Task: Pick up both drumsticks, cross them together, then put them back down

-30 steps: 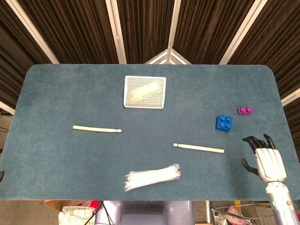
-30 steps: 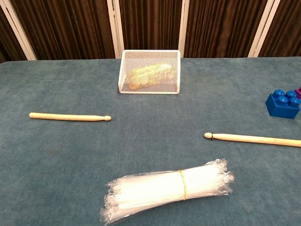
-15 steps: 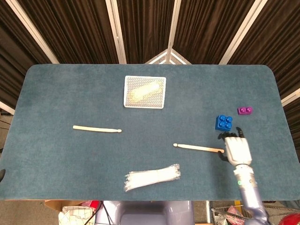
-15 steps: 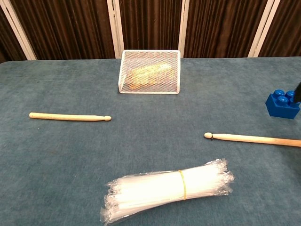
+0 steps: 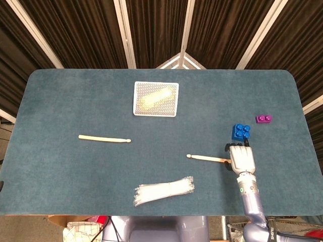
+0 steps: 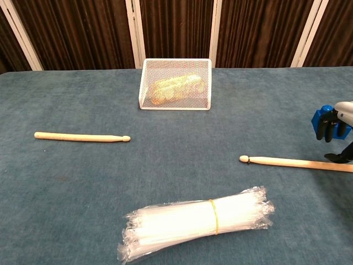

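Task barely begun: both drumsticks point(image 5: 104, 138) point(image 5: 208, 158) lie on the counter point(image 5: 60, 101), right hand point(image 5: 241, 157) spread, empty, above the nearer one's butt.

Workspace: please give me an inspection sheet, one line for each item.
Surface: blue table, flat.
Job's things: left drumstick and right drumstick both lie flat, apart.
Clutter: mesh basket; bag bundle; blue brick; purple brick.
Hands: right hand over the right drumstick's butt end, fingers apart, no grip seen; left hand just in view at the left edge.
Cables: dark cable below the table's near edge.
Surroundings: dark curtains.
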`<act>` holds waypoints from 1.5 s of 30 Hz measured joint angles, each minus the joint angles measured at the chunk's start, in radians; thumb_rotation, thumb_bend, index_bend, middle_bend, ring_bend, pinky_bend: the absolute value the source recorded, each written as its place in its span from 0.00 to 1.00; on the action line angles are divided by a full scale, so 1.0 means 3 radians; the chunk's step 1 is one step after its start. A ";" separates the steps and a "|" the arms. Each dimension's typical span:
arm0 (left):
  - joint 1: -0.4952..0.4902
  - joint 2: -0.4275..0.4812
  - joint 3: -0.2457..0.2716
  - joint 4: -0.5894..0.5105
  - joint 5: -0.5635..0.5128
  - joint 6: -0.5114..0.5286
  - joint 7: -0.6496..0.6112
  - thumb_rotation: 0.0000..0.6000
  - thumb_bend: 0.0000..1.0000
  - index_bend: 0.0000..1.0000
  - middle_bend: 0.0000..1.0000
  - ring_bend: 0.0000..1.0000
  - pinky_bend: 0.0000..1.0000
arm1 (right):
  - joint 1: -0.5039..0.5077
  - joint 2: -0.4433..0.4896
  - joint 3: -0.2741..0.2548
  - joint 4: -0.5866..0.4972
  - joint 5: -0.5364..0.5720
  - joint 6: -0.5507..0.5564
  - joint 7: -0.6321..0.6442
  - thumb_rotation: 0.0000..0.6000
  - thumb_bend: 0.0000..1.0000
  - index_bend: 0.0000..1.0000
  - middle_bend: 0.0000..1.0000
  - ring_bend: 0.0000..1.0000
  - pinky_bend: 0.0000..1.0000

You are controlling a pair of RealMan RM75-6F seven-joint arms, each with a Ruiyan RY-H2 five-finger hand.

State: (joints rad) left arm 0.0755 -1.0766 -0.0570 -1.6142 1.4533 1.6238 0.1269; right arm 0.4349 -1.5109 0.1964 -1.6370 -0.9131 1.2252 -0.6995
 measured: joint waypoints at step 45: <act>-0.0048 -0.0059 0.0008 -0.0014 -0.0065 -0.0070 0.0179 1.00 0.40 0.07 0.00 0.00 0.02 | 0.0021 -0.0365 -0.0185 0.0595 -0.0094 0.0004 0.0174 1.00 0.32 0.54 0.52 0.41 0.10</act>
State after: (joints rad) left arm 0.0610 -1.0941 -0.0545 -1.6183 1.4338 1.6029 0.1806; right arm 0.4413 -1.6205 0.1409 -1.4585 -0.9412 1.2263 -0.6474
